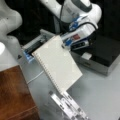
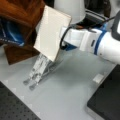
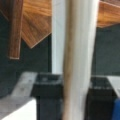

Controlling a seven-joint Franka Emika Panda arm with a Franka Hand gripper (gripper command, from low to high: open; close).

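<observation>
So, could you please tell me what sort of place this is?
Most likely a robotics lab bench. A white robot arm has its gripper shut on a spiral notebook above a metal stand, beside a perforated black board.

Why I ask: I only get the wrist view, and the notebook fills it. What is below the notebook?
Observer: A metal stand on the table, right under the notebook's lower corner in a front view.
Operator: How does the notebook hang?
Observer: Tilted, with its spiral edge toward a front view's left; the gripper clamps the opposite edge.
Operator: Anything else close by?
Observer: A black box lies at a front view's right, beyond the gripper.
</observation>
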